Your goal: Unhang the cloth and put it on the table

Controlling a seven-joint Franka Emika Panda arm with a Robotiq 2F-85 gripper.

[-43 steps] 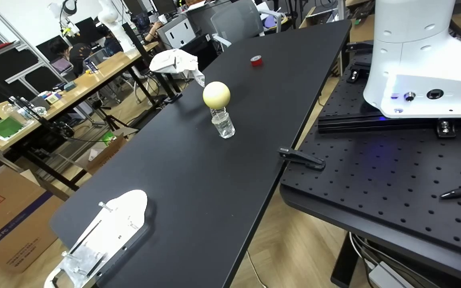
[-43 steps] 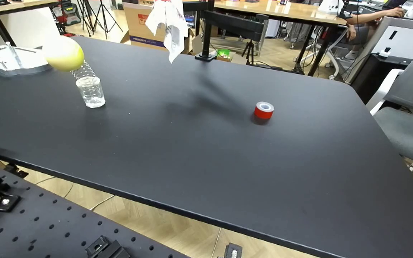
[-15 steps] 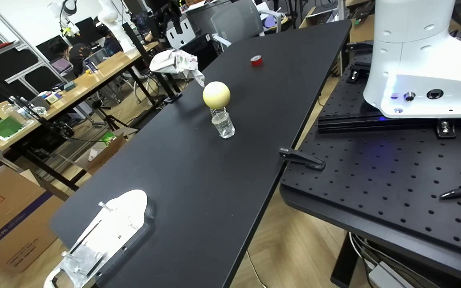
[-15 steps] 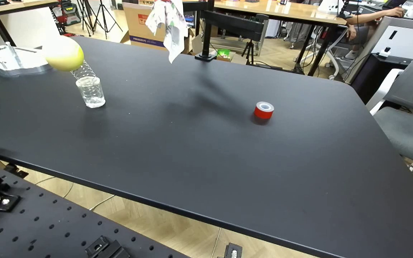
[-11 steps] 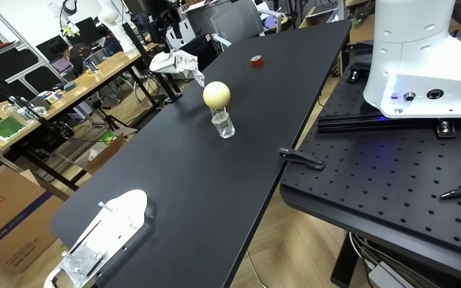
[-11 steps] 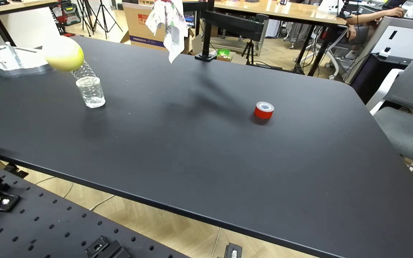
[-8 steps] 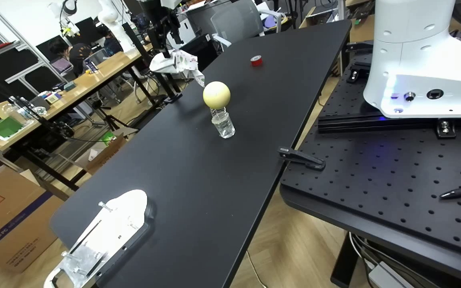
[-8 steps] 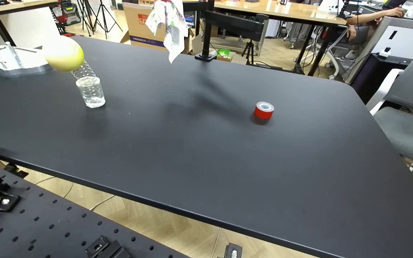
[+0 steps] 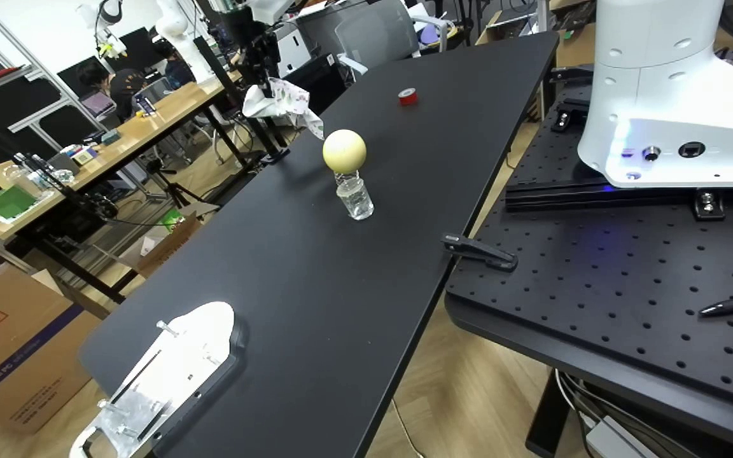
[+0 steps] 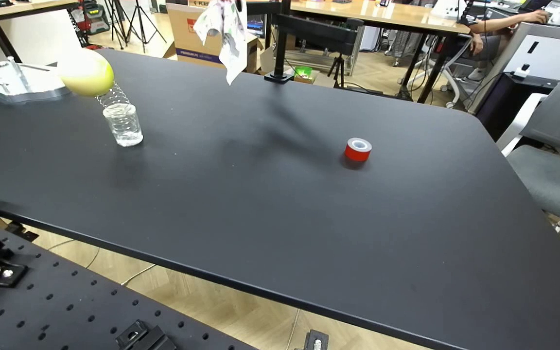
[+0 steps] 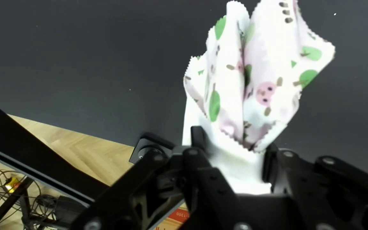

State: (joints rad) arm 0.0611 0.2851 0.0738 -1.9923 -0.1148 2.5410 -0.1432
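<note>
The cloth (image 11: pixel 260 80) is white with green and pink prints and hangs bunched over the dark table (image 11: pixel 91 64). In both exterior views it hangs above the table's far edge (image 9: pixel 285 100), beside a black pole stand (image 10: pixel 281 43). My gripper (image 11: pixel 234 150) is at the cloth's top. The fingers stand partly apart, with a white fold of cloth filling the gap, and the dark pads (image 11: pixel 199 137) lie against its sides. An exterior view shows the gripper (image 9: pixel 268 89) reaching down into the cloth from above. What the cloth hangs on is hidden beneath it.
A yellow ball (image 9: pixel 344 151) on a clear spring stands in a clear cup (image 9: pixel 355 202). A red tape roll (image 10: pixel 358 150) lies on the table. A white board with metal posts (image 9: pixel 198 337) sits at one end. The stand's black arm (image 10: pixel 316 35) sticks out near the cloth.
My gripper has come down from above onto the cloth, and its fingers have drawn closer together. The cloth has shifted slightly and narrowed at its top.
</note>
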